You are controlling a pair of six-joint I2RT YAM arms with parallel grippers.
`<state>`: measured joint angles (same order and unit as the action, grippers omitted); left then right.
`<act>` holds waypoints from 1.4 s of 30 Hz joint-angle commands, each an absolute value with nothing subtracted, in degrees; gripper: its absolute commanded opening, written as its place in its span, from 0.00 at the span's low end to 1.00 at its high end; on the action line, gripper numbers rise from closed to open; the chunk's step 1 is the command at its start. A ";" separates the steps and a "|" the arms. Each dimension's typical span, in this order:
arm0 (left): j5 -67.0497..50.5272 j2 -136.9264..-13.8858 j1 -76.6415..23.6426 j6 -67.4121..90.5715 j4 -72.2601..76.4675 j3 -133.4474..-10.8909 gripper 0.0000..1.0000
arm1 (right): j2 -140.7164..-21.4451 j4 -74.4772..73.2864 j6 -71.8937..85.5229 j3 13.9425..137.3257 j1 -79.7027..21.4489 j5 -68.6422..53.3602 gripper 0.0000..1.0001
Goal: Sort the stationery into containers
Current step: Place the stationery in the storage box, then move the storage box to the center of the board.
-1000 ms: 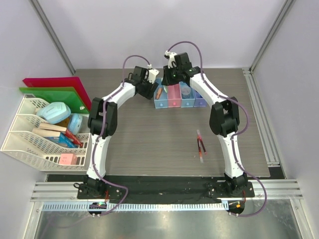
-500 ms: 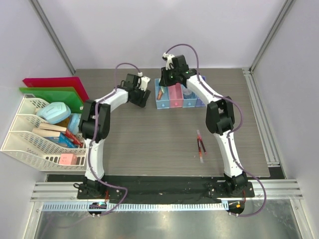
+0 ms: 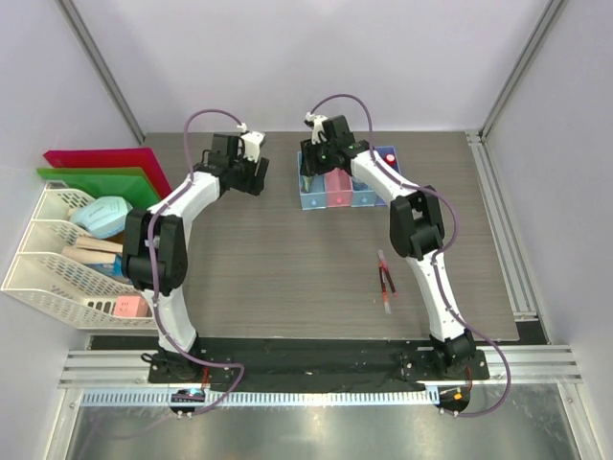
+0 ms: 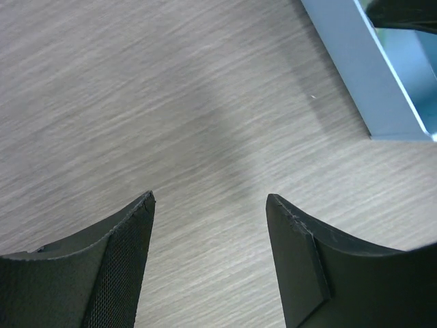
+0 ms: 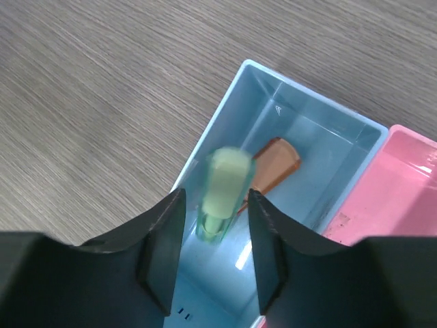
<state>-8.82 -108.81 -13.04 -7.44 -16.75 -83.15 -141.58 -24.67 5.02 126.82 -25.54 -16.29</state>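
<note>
The row of four joined boxes (image 3: 347, 197) stands at the back middle of the table. My right gripper (image 3: 308, 171) hangs over the left light blue box (image 5: 311, 133), jaws apart. A green eraser (image 5: 224, 190), blurred, is between the fingers with a gap on each side, above the box floor. An orange marker (image 5: 274, 162) lies in that box. The pink box (image 5: 410, 184) adjoins it. A red-capped bottle (image 3: 389, 153) sits at the row's right end. Thin red-and-black pens (image 3: 385, 280) lie on the table at the right. My left gripper (image 3: 255, 178) is open and empty over bare table (image 4: 210, 198), left of the boxes (image 4: 372, 75).
White mesh trays (image 3: 38, 278) with pale blue objects (image 3: 103, 216) and a pink block (image 3: 127, 307) stand at the left edge. Red and green folders (image 3: 105, 168) lean behind them. An aluminium rail (image 3: 503, 230) runs along the table's right side.
My left gripper has swung left, away from the boxes. My right gripper has come down over the left light blue box.
</note>
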 commanded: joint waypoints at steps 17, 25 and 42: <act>-11.43 -100.89 -18.89 -2.90 -15.82 -83.14 0.66 | -114.97 -30.65 -1.49 109.69 -20.84 -0.63 0.56; -6.68 -111.79 -22.68 -2.37 -18.01 -94.37 0.66 | -114.43 -32.60 -2.72 107.67 -7.67 1.93 0.53; -2.55 -121.46 -24.61 -4.57 -19.69 -100.90 0.66 | -125.94 -32.78 -4.92 112.06 -2.29 -6.86 0.40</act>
<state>-3.44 -121.27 -24.08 -3.66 -20.21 -98.24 -125.08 -33.15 -4.19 110.17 -2.13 -4.62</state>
